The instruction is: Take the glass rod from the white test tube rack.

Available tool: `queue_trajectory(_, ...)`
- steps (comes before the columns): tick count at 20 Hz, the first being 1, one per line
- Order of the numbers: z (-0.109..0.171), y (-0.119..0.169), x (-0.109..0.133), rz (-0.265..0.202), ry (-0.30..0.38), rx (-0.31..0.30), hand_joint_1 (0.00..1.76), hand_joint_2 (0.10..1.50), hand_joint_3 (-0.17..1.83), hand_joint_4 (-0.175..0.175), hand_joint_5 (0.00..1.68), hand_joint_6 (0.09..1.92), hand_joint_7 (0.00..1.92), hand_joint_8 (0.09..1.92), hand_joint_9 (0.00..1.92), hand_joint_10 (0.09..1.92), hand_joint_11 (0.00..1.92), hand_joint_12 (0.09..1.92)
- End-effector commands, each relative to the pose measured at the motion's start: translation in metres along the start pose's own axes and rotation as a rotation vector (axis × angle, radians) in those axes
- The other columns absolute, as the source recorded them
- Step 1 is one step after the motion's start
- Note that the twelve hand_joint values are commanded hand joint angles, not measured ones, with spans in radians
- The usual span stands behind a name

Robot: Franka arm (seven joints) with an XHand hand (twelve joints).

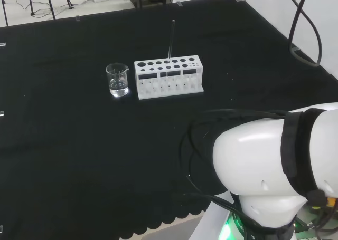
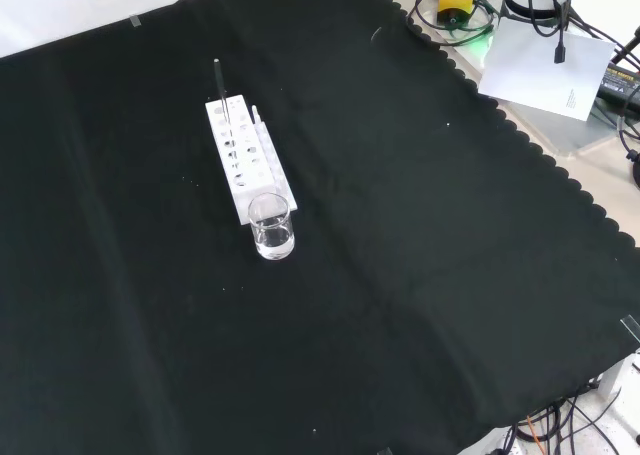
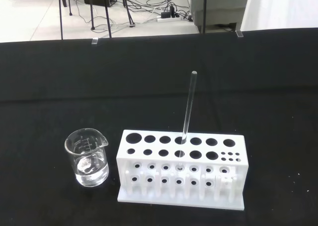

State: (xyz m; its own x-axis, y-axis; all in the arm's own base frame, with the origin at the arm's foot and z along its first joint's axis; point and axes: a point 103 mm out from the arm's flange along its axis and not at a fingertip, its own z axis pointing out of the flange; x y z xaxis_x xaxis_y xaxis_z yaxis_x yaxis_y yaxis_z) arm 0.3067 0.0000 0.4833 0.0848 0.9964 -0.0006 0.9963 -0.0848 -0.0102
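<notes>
The glass rod [image 3: 188,107] is standing in the white test tube rack [image 3: 181,169], its lower end sitting in one of the back-row holes near the middle of the row. Its long axis is running close to vertical, the free end pointing up and leaning slightly; in the head view the rod [image 1: 170,39] is rising well above the rack [image 1: 168,76], and in the front view it [image 2: 219,85] is showing as a thin dark line over the rack's far end [image 2: 245,155]. Nothing is touching the rod.

A clear glass beaker [image 3: 87,157] with a little clear liquid is standing just beside the rack's short end, to its left in the head view [image 1: 117,79] and nearer the camera in the front view [image 2: 272,226]. Both are resting on the black cloth [image 1: 79,145]. The arm's white link [image 1: 264,166] is sitting at the lower right of the head view, well apart from the rack. Whether the hand's fingers are apart or curled I cannot tell.
</notes>
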Motion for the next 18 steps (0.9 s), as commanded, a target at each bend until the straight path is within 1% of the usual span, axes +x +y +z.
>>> queue_trajectory(1,0.0,-0.001,-0.002,0.002,-0.006,-0.015,0.56,0.88,0.71,-0.154,0.02,0.12,0.0,0.41,0.0,0.62,0.0,0.99)
queue_trajectory(3,0.001,0.0,-0.002,0.007,-0.007,-0.007,0.55,0.92,0.65,-0.155,0.03,0.09,0.0,0.38,0.0,0.6,0.0,0.98)
queue_trajectory(8,0.004,0.004,-0.004,0.012,-0.012,0.002,0.55,0.93,0.62,-0.155,0.04,0.09,0.0,0.37,0.0,0.59,0.0,0.97)
queue_trajectory(12,0.011,0.019,-0.007,0.018,-0.026,0.014,0.55,0.95,0.6,-0.154,0.04,0.09,0.0,0.38,0.0,0.58,0.0,0.96)
queue_trajectory(18,0.012,0.049,-0.021,0.035,-0.015,0.012,0.54,0.96,0.58,-0.156,0.06,0.09,0.0,0.41,0.0,0.6,0.0,0.99)
